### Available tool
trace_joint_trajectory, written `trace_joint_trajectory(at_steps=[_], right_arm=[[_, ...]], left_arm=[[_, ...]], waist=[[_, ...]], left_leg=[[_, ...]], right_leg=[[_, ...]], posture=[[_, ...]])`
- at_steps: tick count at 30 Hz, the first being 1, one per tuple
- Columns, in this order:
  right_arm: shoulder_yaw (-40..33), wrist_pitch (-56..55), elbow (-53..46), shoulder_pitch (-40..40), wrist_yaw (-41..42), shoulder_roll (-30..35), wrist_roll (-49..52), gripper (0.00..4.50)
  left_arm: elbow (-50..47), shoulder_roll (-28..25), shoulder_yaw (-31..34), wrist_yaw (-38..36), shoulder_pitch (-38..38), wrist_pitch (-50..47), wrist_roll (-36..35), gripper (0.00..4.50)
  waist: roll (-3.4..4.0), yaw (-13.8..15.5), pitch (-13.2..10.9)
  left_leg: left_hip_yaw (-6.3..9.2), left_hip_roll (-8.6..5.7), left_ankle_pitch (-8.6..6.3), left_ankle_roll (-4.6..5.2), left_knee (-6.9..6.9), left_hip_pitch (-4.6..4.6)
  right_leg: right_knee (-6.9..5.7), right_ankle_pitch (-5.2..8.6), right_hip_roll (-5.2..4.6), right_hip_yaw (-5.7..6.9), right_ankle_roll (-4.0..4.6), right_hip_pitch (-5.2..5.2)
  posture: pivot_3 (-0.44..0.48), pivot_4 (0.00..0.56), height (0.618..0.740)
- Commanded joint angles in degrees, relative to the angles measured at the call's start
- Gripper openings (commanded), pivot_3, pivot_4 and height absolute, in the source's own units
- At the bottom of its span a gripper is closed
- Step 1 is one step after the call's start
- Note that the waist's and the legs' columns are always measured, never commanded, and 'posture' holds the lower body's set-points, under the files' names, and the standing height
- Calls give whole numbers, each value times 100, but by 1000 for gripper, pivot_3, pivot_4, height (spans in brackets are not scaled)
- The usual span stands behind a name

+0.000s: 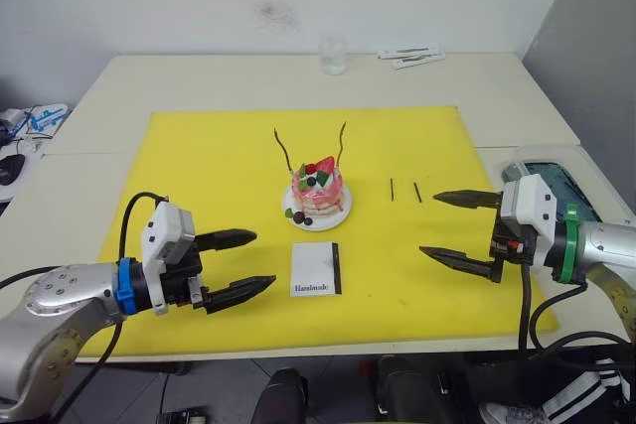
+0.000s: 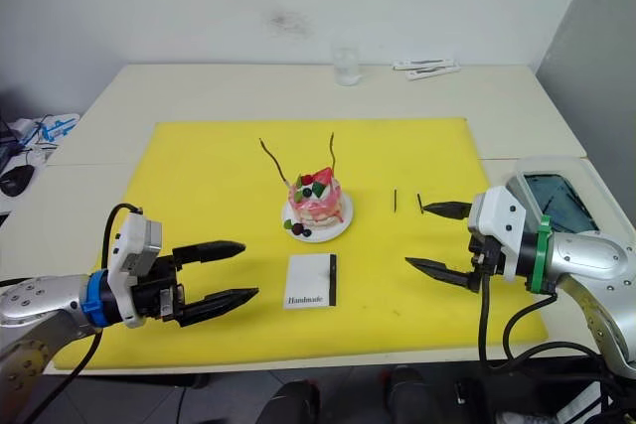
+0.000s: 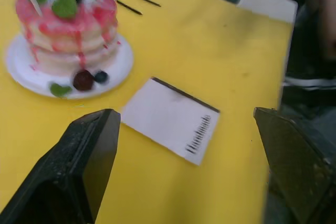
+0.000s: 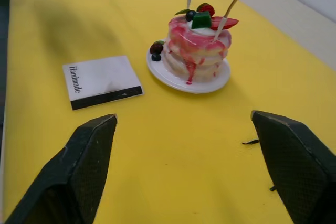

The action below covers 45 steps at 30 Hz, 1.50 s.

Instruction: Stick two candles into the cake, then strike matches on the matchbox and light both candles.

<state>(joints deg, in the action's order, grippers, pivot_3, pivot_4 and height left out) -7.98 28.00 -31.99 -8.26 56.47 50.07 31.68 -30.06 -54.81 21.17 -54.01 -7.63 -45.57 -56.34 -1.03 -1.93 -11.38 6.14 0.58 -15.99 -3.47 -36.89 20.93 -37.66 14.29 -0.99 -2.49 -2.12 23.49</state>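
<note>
Cake (image 1: 318, 189) on its small white plate (image 1: 341, 212) at the middle of the yellow mat (image 1: 214, 176); pink-and-white layers, strawberry and green leaves on top, dark berries at its foot. Two wavy dark-brown candles (image 1: 282, 150) stand upright in the cake's top, tips leaning apart. Matchbox (image 1: 316, 268) lies flat just in front of the cake on the robot's side, "Handmade" readable, black strip on its edge toward the robot's right. Two short black matches (image 1: 405, 190) lie side by side to the right of the cake, well clear of the plate. Left gripper (image 1: 241, 265) hangs left of the matchbox, fingers spread wide, empty. Right gripper (image 1: 447, 226) sits right of the matchbox, near the matches, fingers equally wide, holding nothing. Clear glass (image 1: 333, 54) on the table behind the cake, beyond the mat.
</note>
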Motion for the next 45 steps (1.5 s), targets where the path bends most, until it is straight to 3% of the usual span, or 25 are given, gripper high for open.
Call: trace_joint_trajectory(at_steps=[1, 8, 13, 20, 25, 45], right_arm=[[-36, -74, -251, -43, 257, 185, 130, 2777], [357, -324, -158, -233, 591, 337, -148, 73], [998, -336, -32, -721, 674, 255, -443, 28], [2069, -455, 544, -1487, 662, -212, -1242, 28], [2499, -570, 850, -1748, 693, -569, -1601, 28], [3047, -678, 1422, -1961, 753, -1237, -2253, 28]], left_arm=[[158, -367, 393, 292, 167, -1154, -1429, 4500], [1097, -840, 110, 929, 616, -2583, -2928, 4500], [1400, -868, -453, 1240, 953, -3110, -2861, 4500], [2458, -205, -988, 2035, 1967, -3511, -2896, 4500], [2849, 88, -1197, 2135, 2346, -3790, -2634, 4500], [3256, 1308, -1304, 2102, 3078, -4358, -1805, 4500]], waist=[[0, -3, -4], [-2, 0, -13], [-4, 0, -18], [-7, 4, -18], [-7, 6, -18], [-8, 27, -17]], left_leg=[[1, 0, 0, 0, 0, 0], [2, 0, 0, 0, 1, -2], [1, 0, 0, -1, 2, -2], [5, -4, 1, -3, -1, 0], [8, -5, 2, -5, 0, 2], [13, -21, 7, -15, -9, 0]], right_leg=[[0, 0, 0, 1, 0, 0], [-1, 2, 0, 4, 1, 1], [-2, 1, 0, 3, 1, 3], [-7, -15, -2, 4, -24, 3], [-7, -15, -4, 5, -23, 5], [-12, -21, -18, 4, -33, -3]], posture=[[0, 150, 740], [0, 150, 740], [0, 150, 740], [0, 150, 740], [0, 150, 740], [0, 150, 740]])
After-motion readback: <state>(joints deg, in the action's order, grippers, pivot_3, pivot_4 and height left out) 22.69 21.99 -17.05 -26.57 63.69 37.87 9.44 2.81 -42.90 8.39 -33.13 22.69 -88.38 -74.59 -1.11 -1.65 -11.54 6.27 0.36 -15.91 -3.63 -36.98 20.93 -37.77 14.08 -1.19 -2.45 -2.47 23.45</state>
